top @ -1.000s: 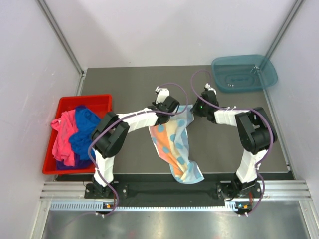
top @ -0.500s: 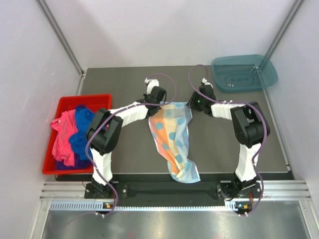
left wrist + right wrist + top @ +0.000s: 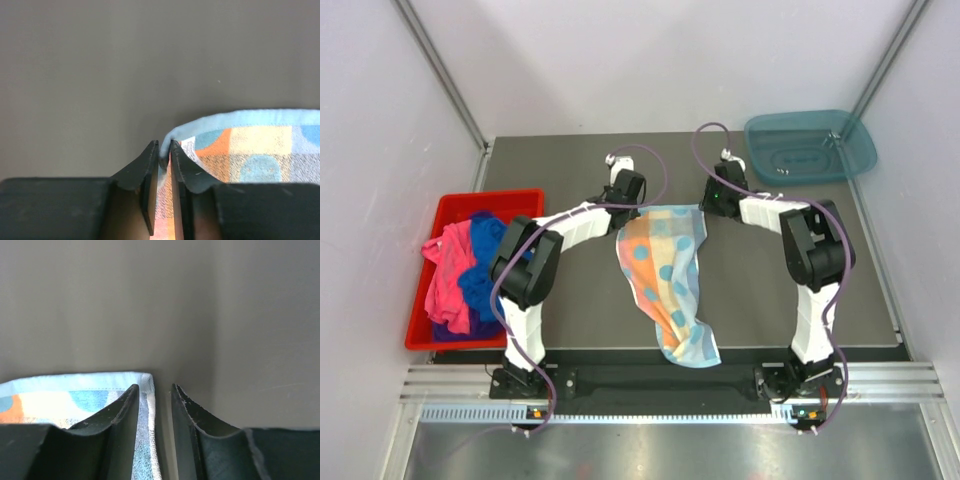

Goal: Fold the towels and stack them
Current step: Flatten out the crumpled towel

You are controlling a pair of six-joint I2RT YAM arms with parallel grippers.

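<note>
An orange, yellow and light blue towel with blue dots [image 3: 665,270] lies on the dark table, its far edge spread flat and its near end rumpled by the table's front edge. My left gripper [image 3: 624,207] is at its far left corner. In the left wrist view that gripper [image 3: 164,145] is shut on the towel [image 3: 250,150], whose corner fills the narrow gap. My right gripper [image 3: 711,206] is at the far right corner. In the right wrist view it [image 3: 154,386] stands open, with the towel's corner [image 3: 75,390] lying loose beside one finger.
A red bin [image 3: 450,200] at the left edge holds a pink towel [image 3: 445,275], a royal blue towel [image 3: 490,265] and a purple towel [image 3: 445,328]. A teal tray [image 3: 810,145] sits at the far right corner.
Both grippers moved away from the bases and apart, stretching the towel's far edge flat onto the table. The right gripper opened and let its corner go.
</note>
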